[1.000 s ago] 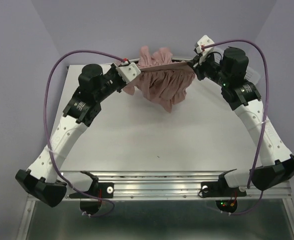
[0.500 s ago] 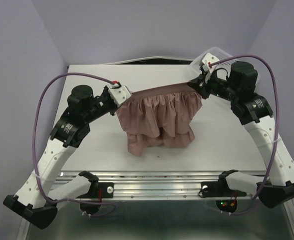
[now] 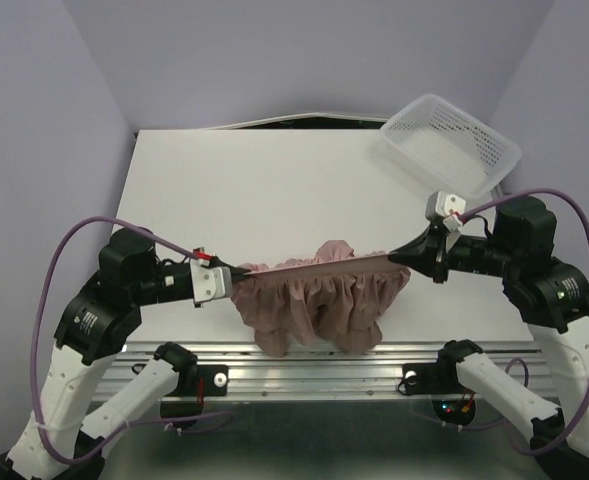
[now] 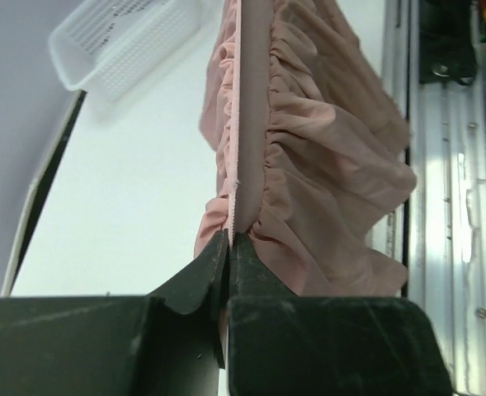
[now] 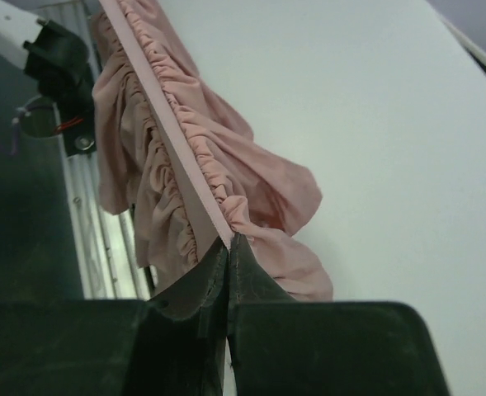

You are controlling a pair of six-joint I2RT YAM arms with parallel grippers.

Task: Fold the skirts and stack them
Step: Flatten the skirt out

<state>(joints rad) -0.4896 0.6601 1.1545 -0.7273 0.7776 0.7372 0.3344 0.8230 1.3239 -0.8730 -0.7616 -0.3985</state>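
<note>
A plain white tabletop (image 3: 274, 190) between pale lavender walls (image 3: 44, 120), with a dusty-pink skirt (image 3: 319, 305) held up at the side far from the basket (image 3: 452, 143).

The white mesh basket sits at one corner. Well apart from it, over the opposite edge and its metal rail (image 3: 304, 372), the skirt's waistband (image 3: 319, 264) is pulled into a straight, taut line. Gathered, ruffled tiers hang below it in soft folds. The left hand (image 3: 236, 269) is pinched closed on the waistband end farther from the basket, and the right hand (image 3: 399, 258) is pinched closed on the nearer end.
</note>
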